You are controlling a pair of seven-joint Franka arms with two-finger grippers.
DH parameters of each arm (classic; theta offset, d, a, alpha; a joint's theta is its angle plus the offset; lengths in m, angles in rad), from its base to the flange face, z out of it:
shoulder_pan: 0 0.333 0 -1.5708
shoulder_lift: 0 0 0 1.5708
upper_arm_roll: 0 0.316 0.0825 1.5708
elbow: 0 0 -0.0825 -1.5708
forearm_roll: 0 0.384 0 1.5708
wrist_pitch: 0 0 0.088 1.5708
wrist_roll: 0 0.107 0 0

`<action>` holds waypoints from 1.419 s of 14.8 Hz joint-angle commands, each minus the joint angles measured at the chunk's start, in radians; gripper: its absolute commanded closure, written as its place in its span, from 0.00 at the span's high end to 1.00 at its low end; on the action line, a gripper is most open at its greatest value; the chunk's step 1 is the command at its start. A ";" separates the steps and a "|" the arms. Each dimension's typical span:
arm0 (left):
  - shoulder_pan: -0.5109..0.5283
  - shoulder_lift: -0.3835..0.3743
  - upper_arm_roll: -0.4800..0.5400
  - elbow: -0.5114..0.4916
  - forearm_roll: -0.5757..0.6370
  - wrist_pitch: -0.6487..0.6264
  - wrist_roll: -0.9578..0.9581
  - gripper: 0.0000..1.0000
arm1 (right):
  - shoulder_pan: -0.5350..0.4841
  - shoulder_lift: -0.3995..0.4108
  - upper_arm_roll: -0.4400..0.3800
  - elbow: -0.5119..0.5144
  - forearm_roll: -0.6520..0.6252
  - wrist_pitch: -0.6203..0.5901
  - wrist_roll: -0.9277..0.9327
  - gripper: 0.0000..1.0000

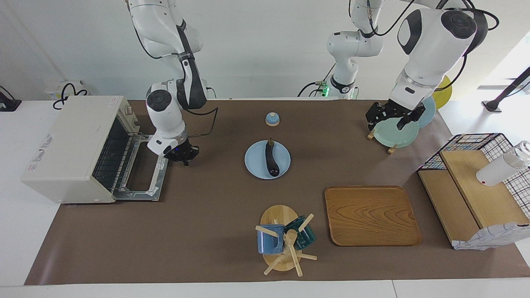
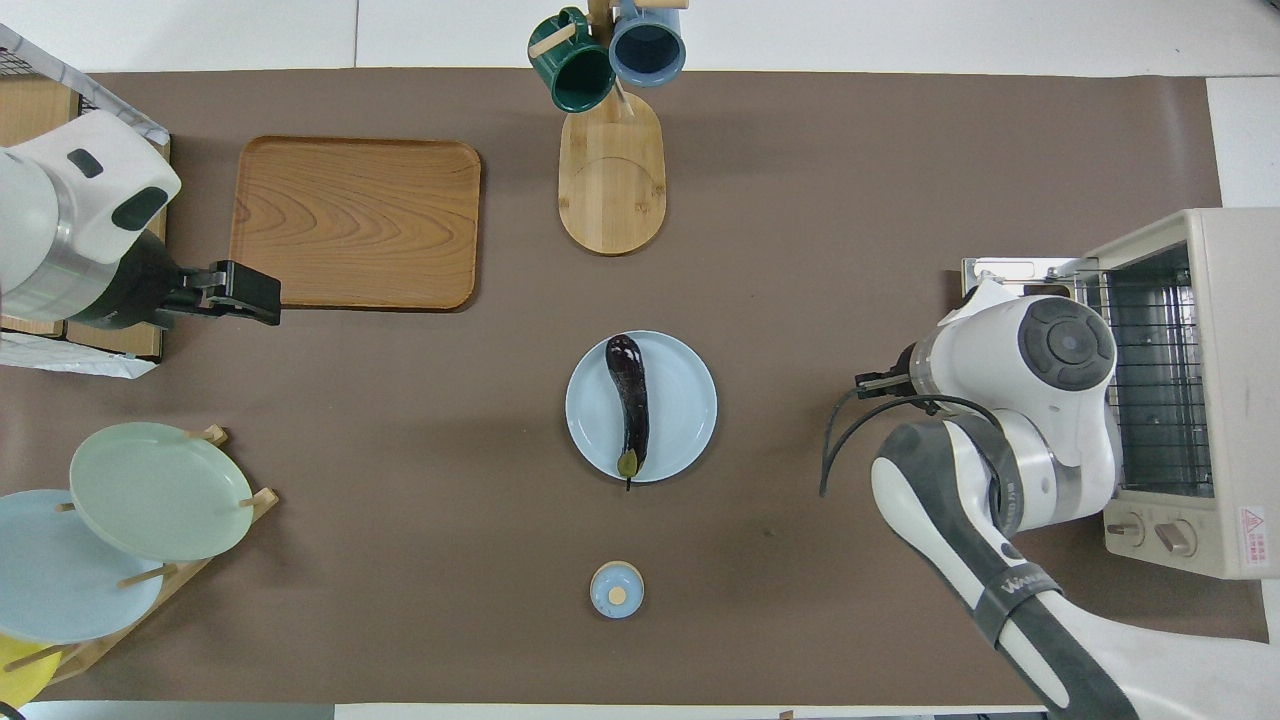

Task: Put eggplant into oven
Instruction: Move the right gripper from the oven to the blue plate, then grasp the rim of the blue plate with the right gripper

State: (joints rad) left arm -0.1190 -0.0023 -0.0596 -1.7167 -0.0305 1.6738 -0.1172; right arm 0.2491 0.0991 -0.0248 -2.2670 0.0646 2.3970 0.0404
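Your oven (image 1: 68, 149) door is down, and the eggplant (image 1: 272, 159) lies on the blue plate (image 1: 254, 165) mid-worktop. Right gripper (image 1: 183, 159) (jaws clenched, empty) sits just beyond the door's edge; left gripper (image 1: 391, 118), jaws released, waits. Next: grasp the eggplant.

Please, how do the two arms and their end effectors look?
Both arms are glossy white with rounded shells and dark grey round joint caps. The right arm carries a black band and a loose black cable. The left end effector and right end effector are black.
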 commanded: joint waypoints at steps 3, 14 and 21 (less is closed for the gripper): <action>0.021 -0.061 -0.011 -0.084 0.020 -0.006 0.039 1.00 | 0.214 0.077 -0.006 0.226 0.058 -0.090 0.189 0.00; 0.016 -0.033 -0.019 0.020 0.012 -0.085 0.031 1.00 | 0.544 0.421 -0.006 0.711 -0.063 -0.295 0.573 0.32; 0.016 -0.030 -0.020 0.022 0.012 -0.098 0.031 1.00 | 0.585 0.364 -0.006 0.546 -0.089 -0.188 0.575 0.31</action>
State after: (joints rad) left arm -0.1086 -0.0377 -0.0733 -1.7153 -0.0305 1.6057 -0.0929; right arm 0.8332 0.5090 -0.0257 -1.6651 -0.0083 2.1848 0.6065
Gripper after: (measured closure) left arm 0.000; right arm 0.670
